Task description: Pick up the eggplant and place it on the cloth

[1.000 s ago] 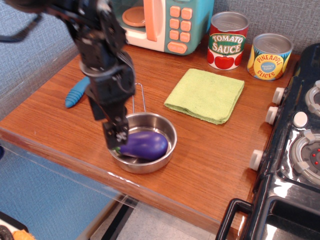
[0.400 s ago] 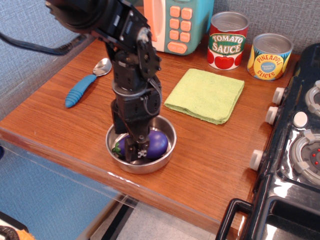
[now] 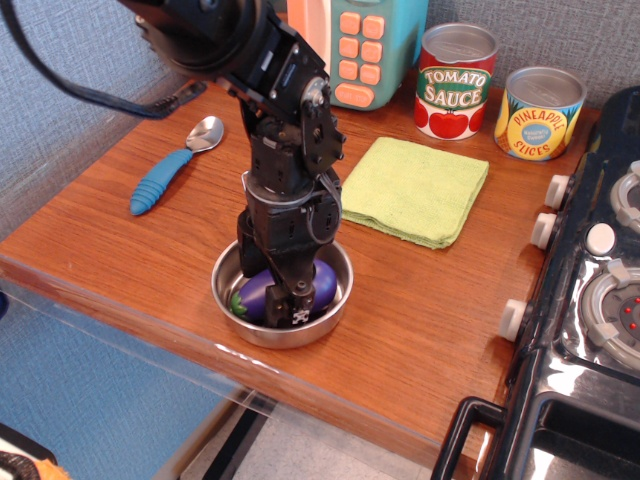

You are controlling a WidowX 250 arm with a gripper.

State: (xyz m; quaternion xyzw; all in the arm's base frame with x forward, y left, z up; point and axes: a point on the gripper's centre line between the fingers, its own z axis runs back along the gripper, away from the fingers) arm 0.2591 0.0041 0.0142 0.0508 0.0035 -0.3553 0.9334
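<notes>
The purple eggplant [image 3: 254,293] with its green stem cap lies in the steel pan [image 3: 343,292] near the table's front edge. My gripper [image 3: 290,292] is lowered into the pan, its jaws open and straddling the eggplant's middle. One dark finger [image 3: 297,306] stands in front of the eggplant; the other is hidden behind it. The eggplant rests in the pan, partly hidden by the gripper. The light-green cloth [image 3: 412,190] lies flat on the table, behind and to the right of the pan, with nothing on it.
A blue-handled spoon [image 3: 160,178] lies at the left. A toy microwave [image 3: 360,40], a tomato sauce can [image 3: 456,80] and a pineapple can [image 3: 540,112] stand along the back. A toy stove [image 3: 600,300] with knobs borders the right side.
My gripper moved from the pan's left rim to over the eggplant and lowered around it, then shifted slightly right. The eggplant stays in the pan.
</notes>
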